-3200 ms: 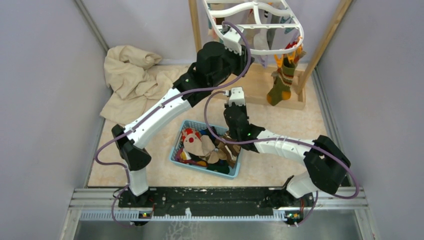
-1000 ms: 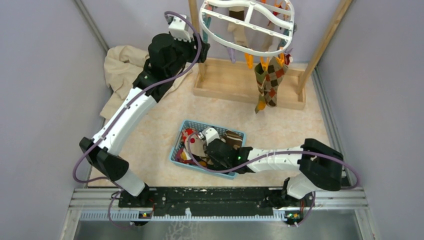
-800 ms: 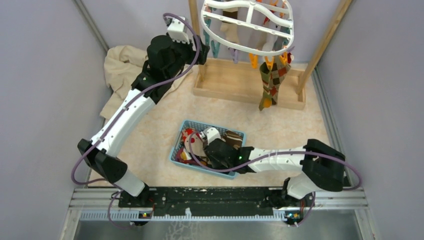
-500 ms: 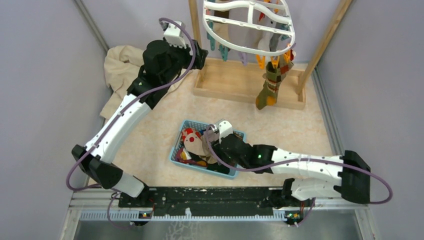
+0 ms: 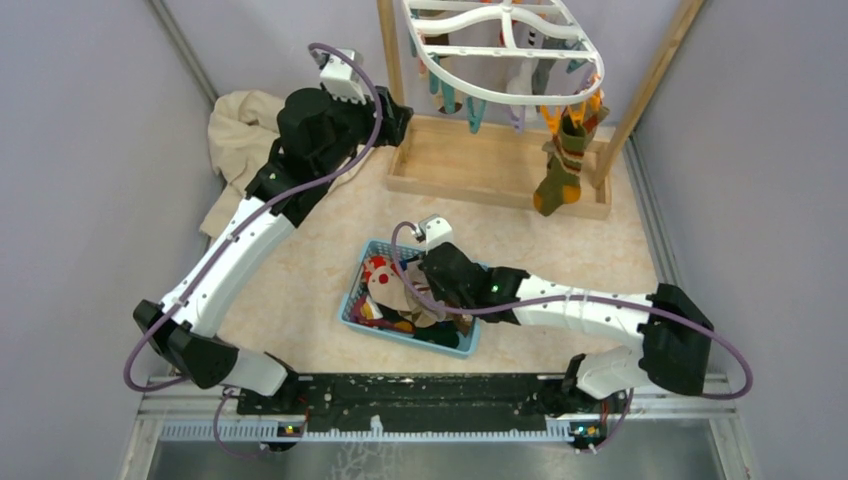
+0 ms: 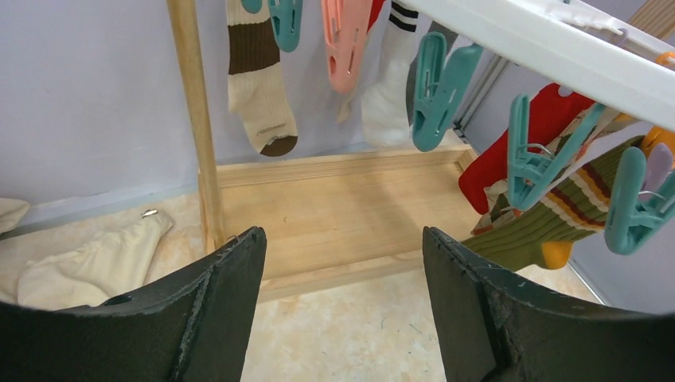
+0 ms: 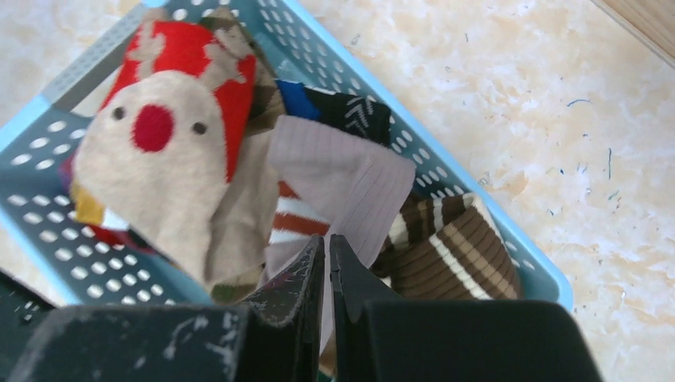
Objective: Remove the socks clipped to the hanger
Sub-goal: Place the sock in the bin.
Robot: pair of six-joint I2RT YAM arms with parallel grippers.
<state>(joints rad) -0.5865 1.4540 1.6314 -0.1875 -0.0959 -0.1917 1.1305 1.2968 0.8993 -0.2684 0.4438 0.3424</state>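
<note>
The white oval hanger (image 5: 505,45) hangs at the top, with teal and orange clips. A green sock with orange stripes (image 5: 558,170) dangles from its right side. In the left wrist view the hanger rim (image 6: 557,48) carries a brown-and-cream sock (image 6: 259,87), a white sock (image 6: 390,87), a red sock (image 6: 509,151) and the green striped sock (image 6: 549,223). My left gripper (image 6: 342,239) is open and empty, left of and below the hanger (image 5: 395,110). My right gripper (image 7: 328,247) is shut over a pale ribbed sock (image 7: 350,179) in the blue basket (image 7: 509,239).
The blue basket (image 5: 352,300) holds several socks, among them a reindeer-face one (image 7: 167,151) and a brown striped one (image 7: 454,255). The wooden rack has a base (image 6: 342,207) and posts (image 6: 195,119). A beige cloth (image 5: 250,140) lies at the back left.
The hanger has swung and turned, but the green striped sock still hangs at its right. My right gripper has lowered and shifted back over the basket. My left arm has drawn slightly left.
</note>
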